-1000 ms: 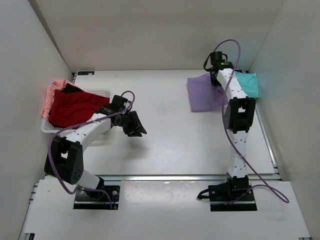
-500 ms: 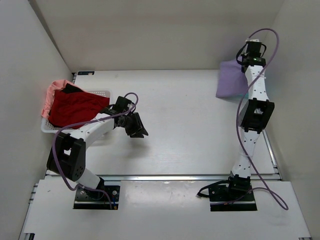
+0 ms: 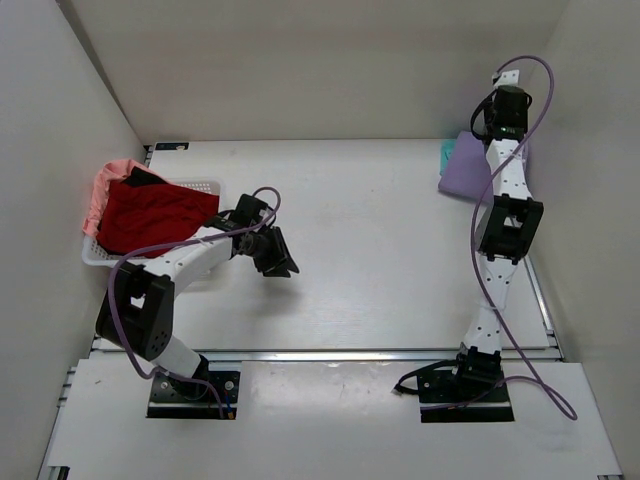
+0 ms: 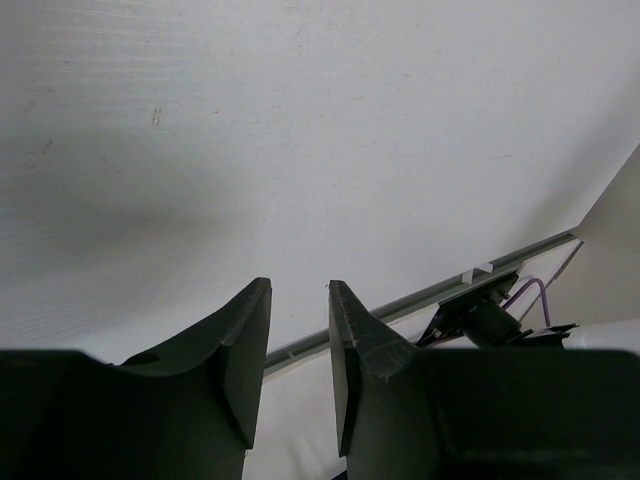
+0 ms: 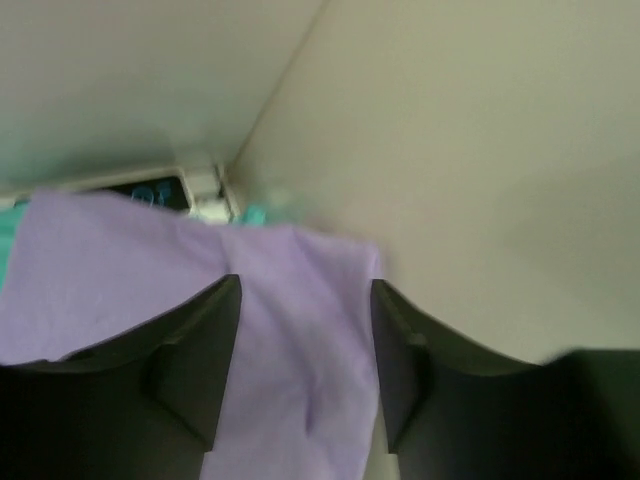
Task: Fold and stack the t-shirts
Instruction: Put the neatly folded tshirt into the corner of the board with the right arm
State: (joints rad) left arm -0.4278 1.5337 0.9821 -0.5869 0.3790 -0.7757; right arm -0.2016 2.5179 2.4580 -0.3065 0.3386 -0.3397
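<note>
Purple shirt (image 3: 462, 178): lies folded in the far right corner of the desk (image 3: 380, 260), close to the side wall and partly hidden by the right arm.
Teal shirt (image 3: 447, 155): only a narrow strip shows, at the purple shirt's far left edge and touching it. Which one lies on top cannot be told.
Red shirt (image 3: 150, 215): heaped in the basket (image 3: 208, 185) at the desk's left side, spilling over its rim.
Pink shirt (image 3: 104, 186): draped over the basket's far left edge, partly under the red shirt.
Right claw (image 5: 305, 290): fingers spread wide above the purple shirt, whose cloth fills the gap between them. Whether either finger touches the cloth cannot be told.
Left claw (image 4: 300, 290): fingers stand a narrow gap apart with nothing between them, low over bare desk just right of the basket.
Basket: white plastic lattice, set against the left wall.
</note>
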